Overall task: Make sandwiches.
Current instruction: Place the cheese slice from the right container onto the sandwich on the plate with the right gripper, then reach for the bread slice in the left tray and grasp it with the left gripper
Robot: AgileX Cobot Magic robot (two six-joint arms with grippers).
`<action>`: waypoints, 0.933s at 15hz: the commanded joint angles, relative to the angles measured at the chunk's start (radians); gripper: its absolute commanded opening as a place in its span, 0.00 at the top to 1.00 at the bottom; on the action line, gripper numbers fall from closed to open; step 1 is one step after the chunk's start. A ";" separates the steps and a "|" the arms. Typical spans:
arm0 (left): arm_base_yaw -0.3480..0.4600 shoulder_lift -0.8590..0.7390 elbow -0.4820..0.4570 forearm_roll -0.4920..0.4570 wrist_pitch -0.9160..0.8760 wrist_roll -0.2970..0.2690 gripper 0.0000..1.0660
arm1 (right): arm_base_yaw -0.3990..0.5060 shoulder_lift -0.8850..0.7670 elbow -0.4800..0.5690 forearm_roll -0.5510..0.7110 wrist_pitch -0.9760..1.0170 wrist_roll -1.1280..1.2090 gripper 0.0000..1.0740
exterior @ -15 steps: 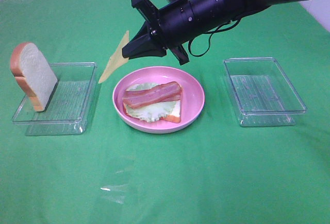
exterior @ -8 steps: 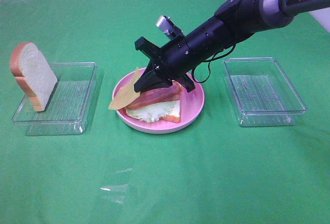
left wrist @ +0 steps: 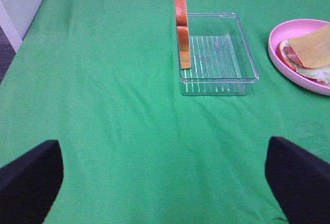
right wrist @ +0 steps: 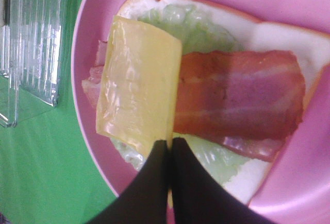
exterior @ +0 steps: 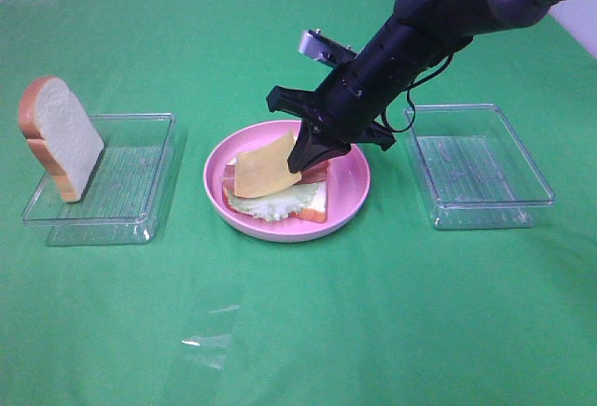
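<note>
One slice to seat — right gripper (exterior: 304, 156), pinched on the cheese slice (exterior: 263, 167), rests it over the bacon (right wrist: 242, 100) on the plate (exterior: 353, 193); nudge toward three o'clock, then release. Left gripper (left wrist: 165, 180) gapes empty — bread slice (exterior: 58, 135) at nine o'clock.

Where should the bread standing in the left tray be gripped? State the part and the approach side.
Grip the bread by its top crust from above, jaws across its flat faces. It stands on edge at the tray's end, with its top free and its thin side up.
</note>
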 commanded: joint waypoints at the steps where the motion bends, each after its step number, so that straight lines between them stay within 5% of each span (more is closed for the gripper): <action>1: 0.000 -0.016 0.004 0.001 -0.010 0.000 0.08 | -0.002 -0.010 -0.004 -0.010 -0.011 0.008 0.97; 2: 0.000 -0.016 0.004 0.001 -0.010 0.000 0.08 | -0.002 -0.017 -0.006 -0.022 -0.012 0.008 0.83; 4: 0.000 -0.016 0.004 0.001 -0.010 0.000 0.08 | -0.002 -0.050 -0.034 -0.122 0.022 0.037 0.24; 5: 0.000 -0.016 0.004 0.001 -0.010 0.000 0.08 | -0.002 -0.081 -0.081 -0.223 0.082 0.068 0.10; 9: 0.000 -0.016 0.004 0.002 -0.010 0.000 0.08 | -0.022 -0.139 -0.210 -0.434 0.289 0.157 0.10; 14: 0.000 -0.016 0.004 0.003 -0.010 0.000 0.08 | -0.318 -0.201 -0.256 -0.573 0.382 0.190 0.11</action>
